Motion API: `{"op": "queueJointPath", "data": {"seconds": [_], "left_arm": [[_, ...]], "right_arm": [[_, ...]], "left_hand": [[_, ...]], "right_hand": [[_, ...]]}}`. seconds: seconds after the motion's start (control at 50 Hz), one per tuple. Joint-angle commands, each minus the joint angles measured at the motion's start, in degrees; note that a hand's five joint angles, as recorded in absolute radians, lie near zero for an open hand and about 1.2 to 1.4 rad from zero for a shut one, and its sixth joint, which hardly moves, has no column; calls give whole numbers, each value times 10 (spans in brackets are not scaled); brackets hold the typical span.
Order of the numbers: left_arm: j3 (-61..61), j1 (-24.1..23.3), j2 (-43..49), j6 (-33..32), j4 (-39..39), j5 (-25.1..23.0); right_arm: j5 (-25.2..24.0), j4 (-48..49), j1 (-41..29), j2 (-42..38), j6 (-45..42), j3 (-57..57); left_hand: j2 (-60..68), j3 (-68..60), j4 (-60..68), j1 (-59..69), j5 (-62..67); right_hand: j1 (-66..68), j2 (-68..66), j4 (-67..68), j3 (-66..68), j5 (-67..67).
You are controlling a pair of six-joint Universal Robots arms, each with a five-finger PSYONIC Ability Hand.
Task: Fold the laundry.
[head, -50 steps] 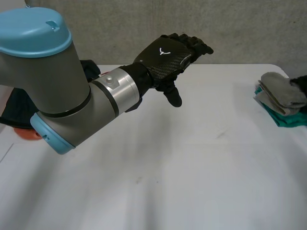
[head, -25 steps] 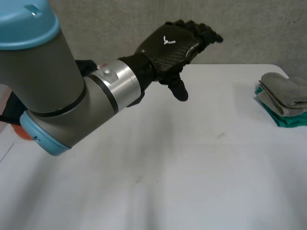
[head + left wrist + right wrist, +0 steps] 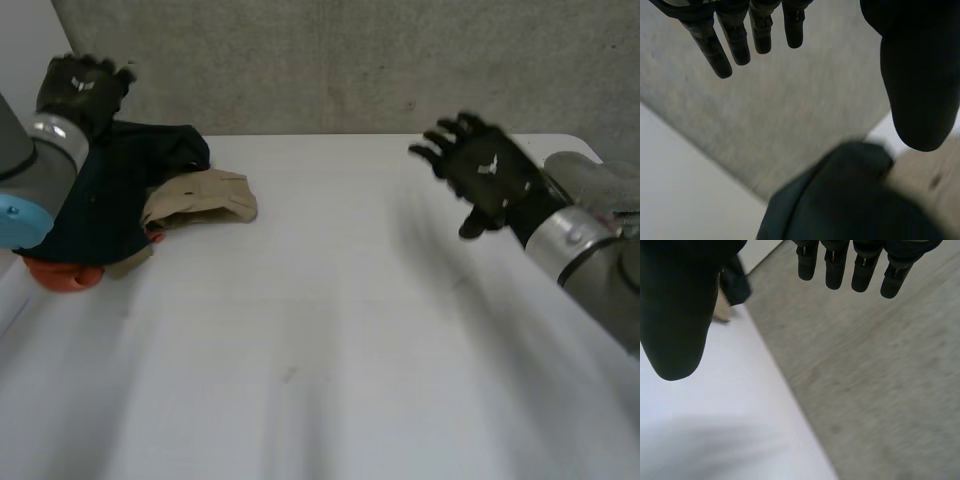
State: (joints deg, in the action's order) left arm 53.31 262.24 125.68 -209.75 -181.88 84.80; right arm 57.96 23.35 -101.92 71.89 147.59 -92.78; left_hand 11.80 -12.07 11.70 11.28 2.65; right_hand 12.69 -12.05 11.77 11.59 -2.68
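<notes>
A heap of unfolded laundry lies at the table's far left: a dark garment (image 3: 110,195), a tan garment (image 3: 200,197) and something orange-red (image 3: 62,275) beneath. My left hand (image 3: 80,88) hovers above the dark garment (image 3: 850,200) with straight fingers (image 3: 740,35) and holds nothing. A folded stack, grey cloth (image 3: 590,180) on top, sits at the far right edge, partly behind my right arm. My right hand (image 3: 487,175) is raised over the table's right side, fingers (image 3: 855,265) spread and empty.
The white table (image 3: 320,330) spreads wide between the heap and the stack. A grey wall (image 3: 350,60) runs behind its far edge. My left arm (image 3: 30,190) comes in at the left edge and my right arm (image 3: 590,260) at the right.
My left arm has swung from the table's middle back to the far left, uncovering the laundry heap. My right hand has come away from the folded stack and moved in over the table.
</notes>
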Motion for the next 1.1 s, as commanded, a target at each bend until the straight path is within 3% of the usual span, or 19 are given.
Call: {"op": "queueJointPath", "data": {"seconds": [0.02,0.1,0.18,0.2,0.24,0.32,0.44,0.56,0.68,0.78,0.88,1.02,1.1], "left_arm": [[-66,56,141,-88,-70,-21],[-101,78,203,-95,-86,-48],[-134,86,241,-94,-86,-69],[-142,88,249,-94,-86,-75],[-144,87,251,-94,-89,-69],[-139,75,240,-94,-109,-52],[-97,28,96,-55,-138,-7],[-50,-27,-16,67,-139,-7],[35,-117,-124,190,-145,-12],[60,-189,-102,239,-145,-9],[56,-273,-12,248,-139,-6],[61,-334,71,287,-120,-13],[71,-356,79,316,-103,-38]], "right_arm": [[7,-2,3,-11,-42,-54],[8,-2,10,-12,-55,-66],[9,-2,11,-13,-56,-76],[9,-2,12,-13,-57,-78],[9,-2,12,-13,-57,-78],[10,0,12,-12,-57,-78],[31,0,11,-10,-55,-72],[59,0,12,-2,-54,-69],[80,1,17,19,-50,-65],[93,-1,22,22,-49,-65],[102,-1,25,20,-49,-71],[102,-1,32,19,-49,-69],[102,-2,36,18,-49,-67]], "left_hand": [[19,-17,20,25,11],[85,-82,86,90,76],[241,-238,242,246,233],[441,-439,442,447,433],[681,-678,682,686,672],[682,-679,683,687,674],[682,-679,683,687,674],[682,-679,683,687,674],[682,-679,683,687,674],[682,-679,683,687,674],[682,-679,683,687,674],[682,-679,683,687,674],[162,-159,163,167,153]], "right_hand": [[-27,21,-18,-16,27],[-27,21,-18,-16,27],[-27,21,-18,-16,27],[-27,21,-18,-16,27],[-27,21,-18,-16,27],[-27,21,-18,-16,27],[-27,21,-18,-16,27],[-27,21,-18,-16,27],[-27,21,-18,-16,27],[-27,21,-18,-16,27],[-27,21,-18,-16,27],[-27,21,-18,-16,27],[-27,21,-18,-16,27]]}}
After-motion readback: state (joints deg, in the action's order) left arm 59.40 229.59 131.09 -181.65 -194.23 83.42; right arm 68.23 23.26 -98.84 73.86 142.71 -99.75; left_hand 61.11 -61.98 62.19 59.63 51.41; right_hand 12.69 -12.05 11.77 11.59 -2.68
